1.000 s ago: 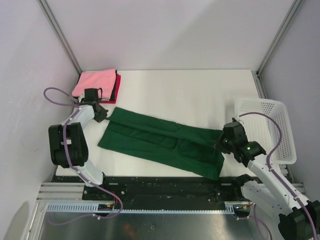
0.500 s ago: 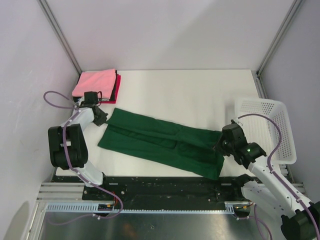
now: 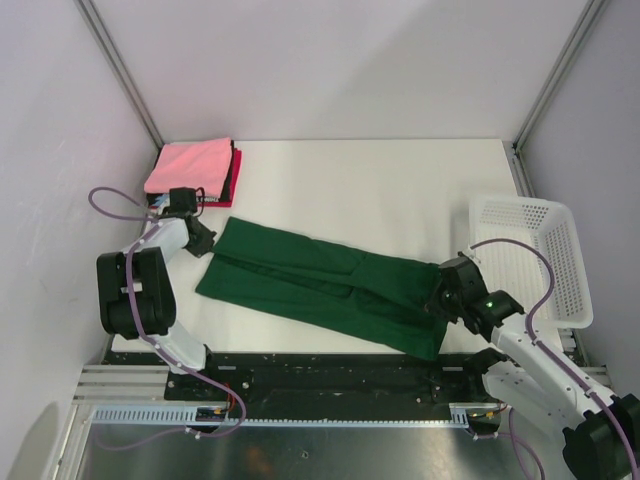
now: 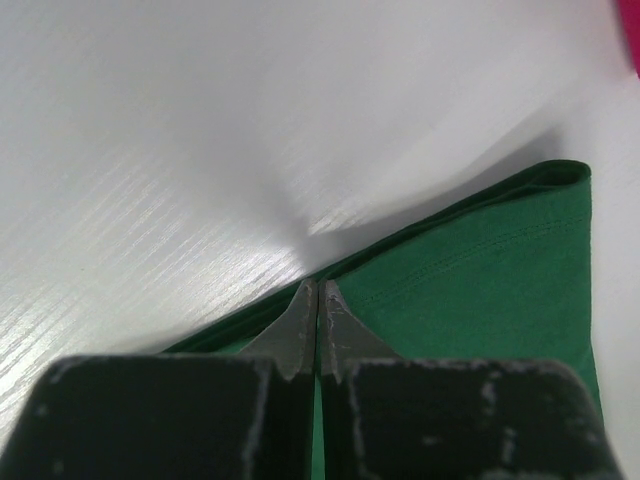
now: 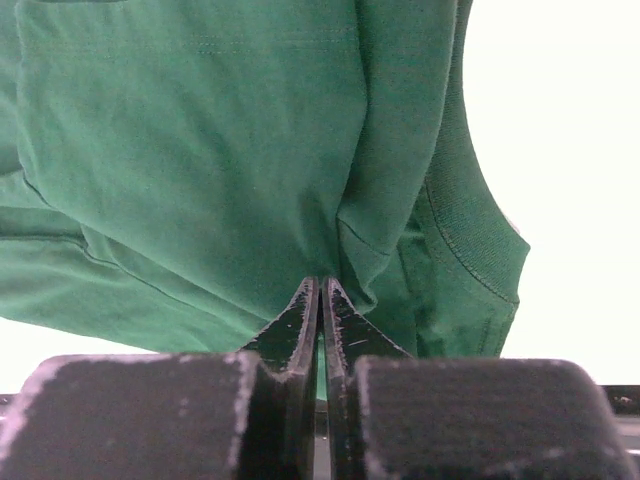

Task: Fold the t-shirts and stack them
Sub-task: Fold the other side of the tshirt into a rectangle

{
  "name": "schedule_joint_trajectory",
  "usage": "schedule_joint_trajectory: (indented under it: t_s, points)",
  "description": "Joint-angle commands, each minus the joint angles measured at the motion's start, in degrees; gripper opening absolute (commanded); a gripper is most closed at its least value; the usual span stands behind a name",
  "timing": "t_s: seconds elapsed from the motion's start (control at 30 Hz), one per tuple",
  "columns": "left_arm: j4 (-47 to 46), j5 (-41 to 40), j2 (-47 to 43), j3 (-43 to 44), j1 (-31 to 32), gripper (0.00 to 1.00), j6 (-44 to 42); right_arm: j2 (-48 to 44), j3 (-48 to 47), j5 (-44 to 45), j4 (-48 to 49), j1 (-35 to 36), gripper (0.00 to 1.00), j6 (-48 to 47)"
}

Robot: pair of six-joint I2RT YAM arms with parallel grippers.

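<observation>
Big t-shirt (image 3: 325, 285): plain dark green, no print, stitching in the same green. Folded stack (image 3: 190, 165): pink on top, black and red showing at its right edge. Counter (image 3: 400, 190): white, with a faint streaked grain up close. Basket (image 3: 560, 250): white mesh. Left fingers (image 4: 297, 325) and right fingers (image 5: 297, 322): black, scuffed pale grey along the edges. Left arm (image 3: 135, 285) and right arm (image 3: 530, 345): white and black segments, purple cables (image 3: 110, 195). Small green light (image 3: 491, 297) on the right arm.

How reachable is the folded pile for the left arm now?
Probably yes: the folded pile sits close beyond the left pincer with nothing between, but that pincer is shut on the green shirt.
</observation>
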State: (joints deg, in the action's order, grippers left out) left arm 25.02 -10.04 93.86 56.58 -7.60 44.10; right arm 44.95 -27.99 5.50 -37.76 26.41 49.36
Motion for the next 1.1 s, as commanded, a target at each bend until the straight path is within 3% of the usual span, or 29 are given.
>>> schedule_joint_trajectory:
  t_s: [0.0, 0.03, 0.1, 0.17, 0.23, 0.3, 0.43, 0.77, 1.07]
  points:
    - [-0.28, 0.27, -0.55, 0.82, -0.71, 0.03, -0.6, -0.53, -0.29, -0.96, 1.45, 0.3, 0.16, -0.43]
    - [-0.26, 0.54, -0.93, 1.08, -0.78, 0.09, -1.12, -0.81, -0.74, -1.69, 1.54, 0.35, 0.25, -0.9]
    - [-0.35, 0.66, -2.63, 1.5, -0.69, 0.33, -2.15, -1.44, -2.4, -2.28, 1.3, 0.51, 0.42, -2.11]
    - [-0.5, 0.42, -4.81, 2.19, -0.12, 0.54, -3.68, -1.22, -4.92, -1.07, 0.5, 0.51, 0.52, -3.43]
    - [-0.65, 0.04, -7.04, 3.47, 1.56, 0.62, -5.63, 0.28, -7.31, 0.91, 0.19, 0.47, 0.57, -4.81]
    - [-0.88, 0.09, -8.75, 5.08, 4.5, 0.64, -7.87, 3.03, -9.01, 1.64, 1.07, -0.36, 0.58, -6.01]
    - [-2.14, 4.5, -8.46, 8.37, 14.33, 0.6, -12.33, 9.83, -9.8, 0.3, 5.55, -3.87, 0.5, -7.52]
    - [-9.17, 24.31, 5.41, 15.83, 36.67, 0.54, -16.15, 18.27, -10.29, 1.0, 12.09, -9.95, 0.45, -8.5]
    - [-10.46, 28.18, 17.03, 24.09, 46.48, 0.53, -16.91, 21.38, -10.33, 2.56, 14.15, -11.36, 0.42, -8.5]
